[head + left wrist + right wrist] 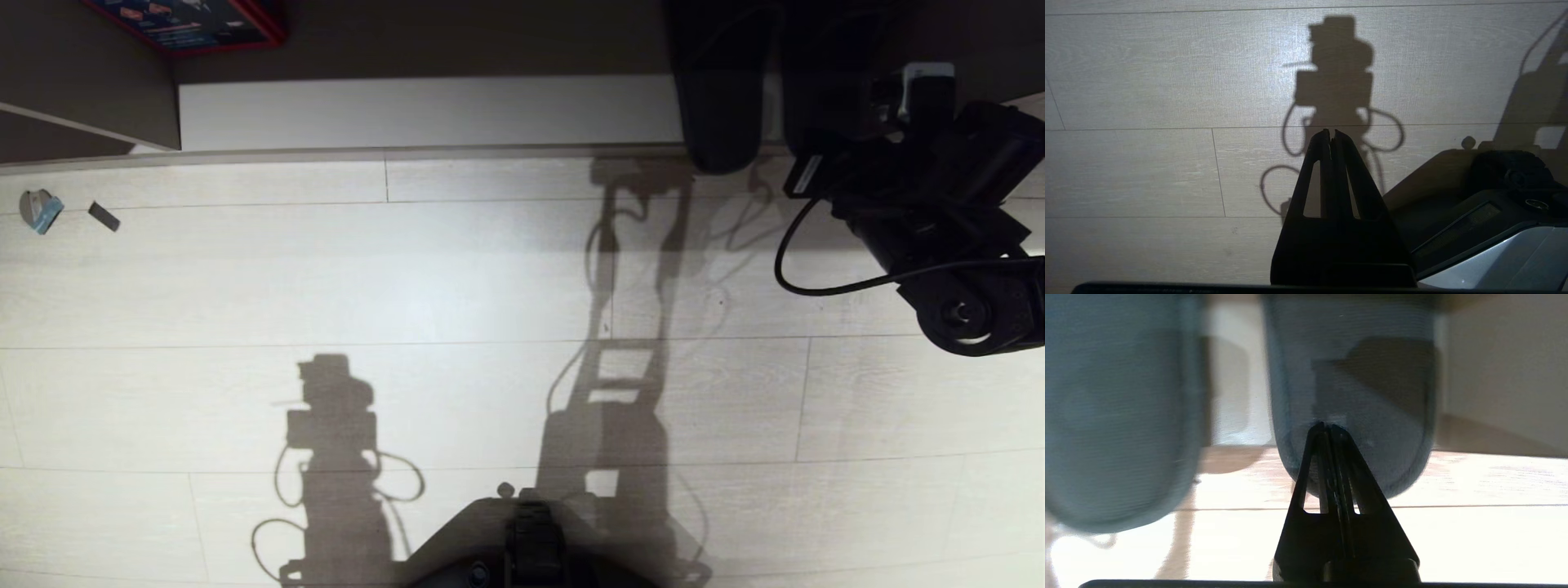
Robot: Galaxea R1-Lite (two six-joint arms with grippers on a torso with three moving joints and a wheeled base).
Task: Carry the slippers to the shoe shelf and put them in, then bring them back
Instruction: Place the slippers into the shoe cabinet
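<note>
The slippers [722,90] are two dark shapes at the far right of the shoe shelf [424,110], their rounded ends sticking out past its pale base board over the floor. The right wrist view has both close up: one slipper [1118,416] to one side and the other slipper [1355,375] straight ahead. My right gripper [1327,425] is shut, its tips against the flat face of that second slipper, and I see nothing between the fingers. The right arm [939,204] reaches in from the right. Parked low over bare floor, my left gripper [1331,132] is shut and empty.
A small grey-blue object [39,210] and a dark scrap [104,216] lie on the floor at far left. A red-edged box [196,20] sits in the shelf's left part, beside an upright panel [90,106]. My base [531,539] is at the near edge.
</note>
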